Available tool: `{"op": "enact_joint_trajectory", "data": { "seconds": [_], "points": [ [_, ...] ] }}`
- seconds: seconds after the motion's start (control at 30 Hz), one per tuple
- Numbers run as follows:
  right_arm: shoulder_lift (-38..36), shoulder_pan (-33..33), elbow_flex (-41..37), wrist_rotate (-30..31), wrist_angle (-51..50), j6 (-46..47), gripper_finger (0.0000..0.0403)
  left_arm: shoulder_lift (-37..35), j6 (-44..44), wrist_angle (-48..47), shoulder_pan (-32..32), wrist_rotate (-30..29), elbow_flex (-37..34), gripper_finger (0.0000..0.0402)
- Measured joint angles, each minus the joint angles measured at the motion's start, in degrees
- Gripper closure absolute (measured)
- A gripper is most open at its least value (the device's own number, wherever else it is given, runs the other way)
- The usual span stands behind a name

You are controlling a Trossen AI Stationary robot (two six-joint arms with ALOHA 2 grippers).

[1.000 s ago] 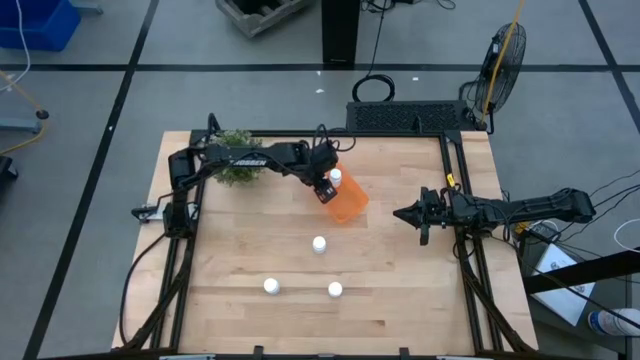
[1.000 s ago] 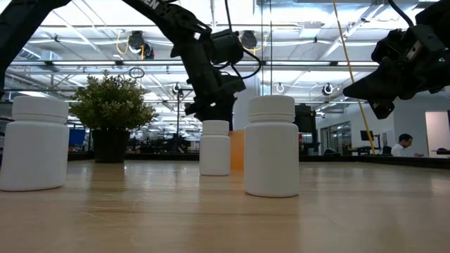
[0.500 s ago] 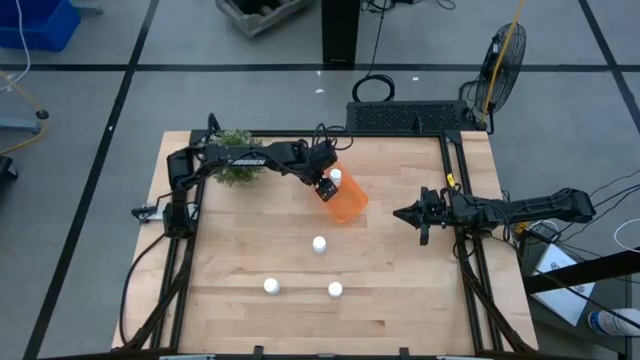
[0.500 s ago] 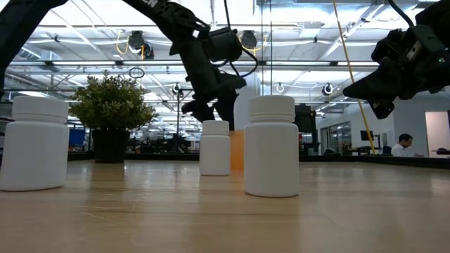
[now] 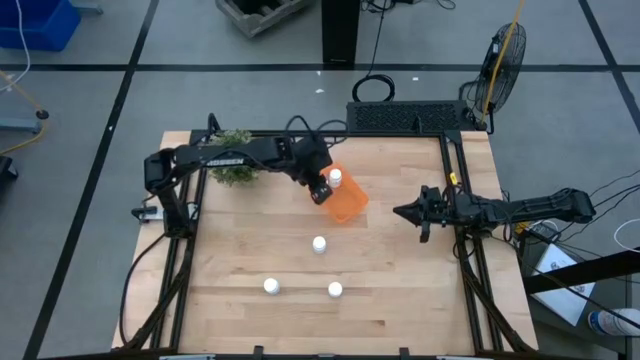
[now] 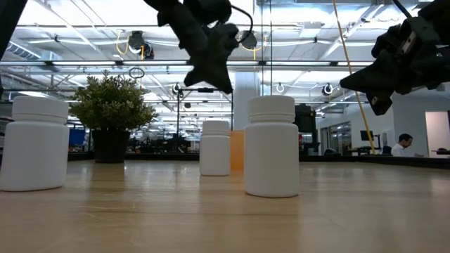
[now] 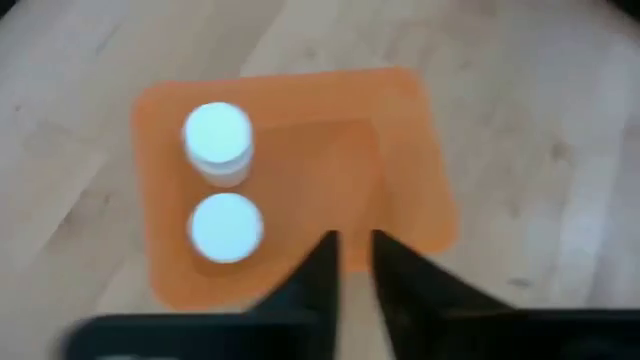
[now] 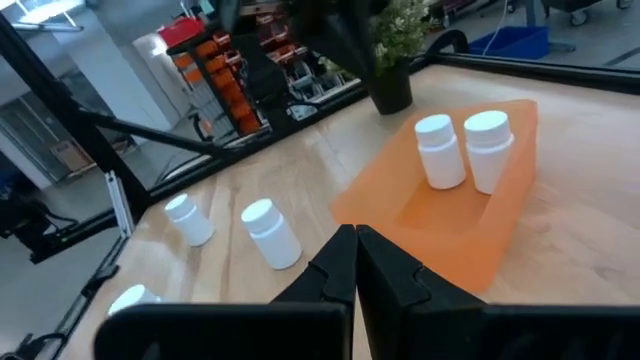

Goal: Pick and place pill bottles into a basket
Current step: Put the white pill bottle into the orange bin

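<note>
Two pill bottles (image 7: 222,190) stand upright inside the orange basket (image 7: 400,170), three more (image 5: 319,244) on the worktop (image 5: 400,290), left pincer (image 7: 350,262) hovering empty, nearly closed above the basket, right pincer (image 5: 400,212) clenched, well apart.

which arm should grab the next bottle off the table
Left, probably. The left gripper hangs empty over the basket, close to the nearest loose pill bottle. The right gripper waits at the table's right edge, farther away.

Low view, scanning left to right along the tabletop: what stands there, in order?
Pill bottle → potted plant → pill bottle → basket sliver → pill bottle.
</note>
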Motion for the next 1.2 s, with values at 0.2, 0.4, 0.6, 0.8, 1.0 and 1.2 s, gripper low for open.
{"op": "enact_joint_trajectory", "data": {
  "seconds": [0.2, 0.4, 0.6, 0.8, 1.0, 1.2],
  "points": [
    [0.0, 0.0, 0.0, 2.1, 2.9, 2.9, 0.0403, -1.9, 0.4, 3.2, -5.0, 8.4, -0.7, 0.0385],
    [0.3, 0.0, 0.0, 3.1, 2.2, 2.8, 0.0403, -6.7, -4.3, 18.0, -9.9, 9.8, -10.5, 0.0393],
    [1.6, 0.0, 0.0, 3.2, 2.9, 2.7, 0.0403, -19.4, -11.0, 32.4, -11.5, 8.9, -28.0, 0.0397],
    [2.2, 0.0, 0.0, 5.9, 3.2, 0.7, 0.0403, -33.6, -22.3, 47.8, -13.4, 3.7, -46.8, 0.0389],
    [3.6, 0.0, 0.0, 6.1, 5.5, 2.4, 0.0403, -44.9, -16.6, 42.6, -14.1, 6.2, -58.3, 0.0398],
    [4.5, 0.0, 0.0, 6.1, 5.2, 2.1, 0.0403, -52.5, -15.1, 60.8, -19.5, -6.6, -69.0, 0.0373]
  ]
}}
